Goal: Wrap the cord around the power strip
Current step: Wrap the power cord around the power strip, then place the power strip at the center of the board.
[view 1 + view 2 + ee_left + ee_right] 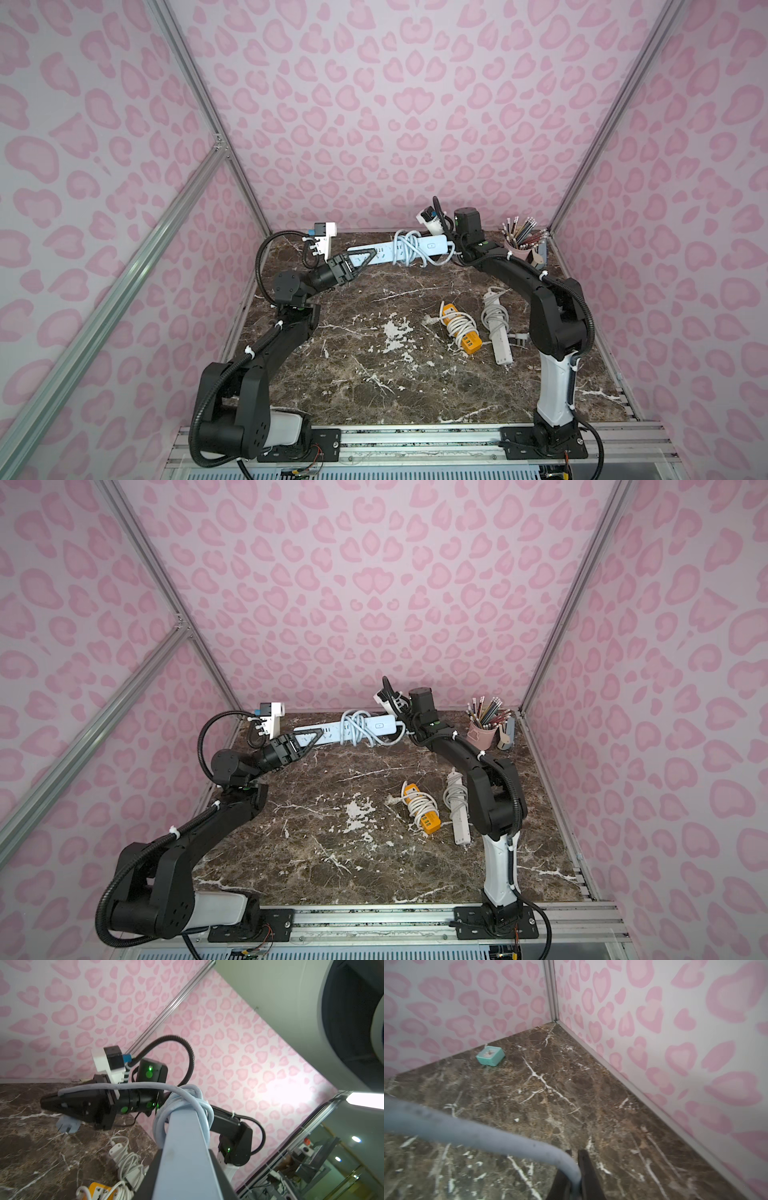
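The tabletop [340, 386] lies open at front and middle. Right of centre an orange power strip [460, 329] and a white power strip [497, 330] block the way, side by side. A pencil cup [516, 248] crowds the back right corner; the blue power strip [399, 249] spans the back, seemingly raised.

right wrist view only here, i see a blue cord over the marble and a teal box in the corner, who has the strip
Observer: The left gripper is clamped on one end of the light blue power strip, at the far side of the table.
Operator: any wraps on it yet
Observer: Yes, several loops of the cord sit bunched around its middle.
Operator: where's the plug
Observer: In the left wrist view the plug shows just beneath the right gripper, which is shut on the cord.
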`<state>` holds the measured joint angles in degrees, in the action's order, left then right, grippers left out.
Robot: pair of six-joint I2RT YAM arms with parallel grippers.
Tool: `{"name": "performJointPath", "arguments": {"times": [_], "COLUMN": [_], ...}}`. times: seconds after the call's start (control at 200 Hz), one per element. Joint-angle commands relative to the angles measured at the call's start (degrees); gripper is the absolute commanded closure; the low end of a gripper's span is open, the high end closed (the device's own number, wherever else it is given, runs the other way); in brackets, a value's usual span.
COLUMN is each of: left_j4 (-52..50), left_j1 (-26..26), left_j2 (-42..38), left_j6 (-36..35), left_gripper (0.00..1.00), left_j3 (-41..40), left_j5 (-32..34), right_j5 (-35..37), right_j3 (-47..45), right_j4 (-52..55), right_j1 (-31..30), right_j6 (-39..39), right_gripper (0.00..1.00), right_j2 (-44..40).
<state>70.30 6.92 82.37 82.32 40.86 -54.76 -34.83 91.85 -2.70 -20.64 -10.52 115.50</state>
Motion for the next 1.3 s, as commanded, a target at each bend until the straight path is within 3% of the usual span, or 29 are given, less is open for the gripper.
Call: {"name": "performJointPath", "arguments": {"times": [0.0,0.17,0.27,0.345,0.415,0.51,0.62,0.75,0.915,1.005,1.13,1.295], "left_j4": [31.90,17.14,-4.75,-24.68,-32.76,-36.96,-39.80,-39.99,-49.99,-53.33,-59.20,-63.97], "left_j1": [-0.51,-0.52,-0.22,1.59,3.23,5.02,8.95,13.43,23.13,29.07,34.60,39.39], "left_j2": [2.17,-0.91,-6.67,-11.67,-13.18,-12.77,-12.32,-12.41,-9.43,-6.97,-1.39,3.60], "left_j6": [13.85,-0.62,-20.05,-39.89,-51.93,-60.49,-64.12,-67.69,-78.26,-82.71,-85.49,-86.02], "left_gripper": [0.96,0.96,0.97,0.96,0.96,0.96,0.96,0.97,0.97,0.97,0.96,0.96], "left_j3": [0.26,-1.87,-2.27,-1.06,-1.21,-2.52,-3.51,-3.67,-1.03,-1.05,0.26,1.97], "left_j5": [10.26,18.36,24.43,34.91,43.94,49.80,55.84,56.51,69.05,75.85,82.12,83.58], "right_j5": [-1.95,-4.80,-6.10,-6.99,-7.96,-9.01,-8.55,-7.07,-7.20,-6.00,-4.49,-0.92], "right_j3": [-4.09,-9.72,-17.05,-23.17,-28.07,-31.64,-33.49,-33.91,-34.54,-34.45,-32.65,-27.26], "right_j4": [-7.42,-11.84,-20.81,-30.40,-38.54,-46.49,-52.89,-54.51,-62.76,-57.52,-41.90,-22.75], "right_j1": [-1.41,-4.97,-7.59,-8.48,-8.37,-7.87,-6.78,-5.47,-4.37,-4.38,-4.47,-5.47], "right_j6": [16.54,32.97,43.17,53.51,62.60,71.74,78.89,84.26,93.17,91.35,84.34,74.62], "right_gripper": [1.00,1.00,1.00,1.00,1.00,1.00,1.00,1.00,1.00,1.00,1.00,1.00], "right_j2": [-1.80,-4.42,-8.09,-10.84,-12.62,-13.67,-14.51,-13.98,-10.90,-10.65,-9.82,-7.02]}}
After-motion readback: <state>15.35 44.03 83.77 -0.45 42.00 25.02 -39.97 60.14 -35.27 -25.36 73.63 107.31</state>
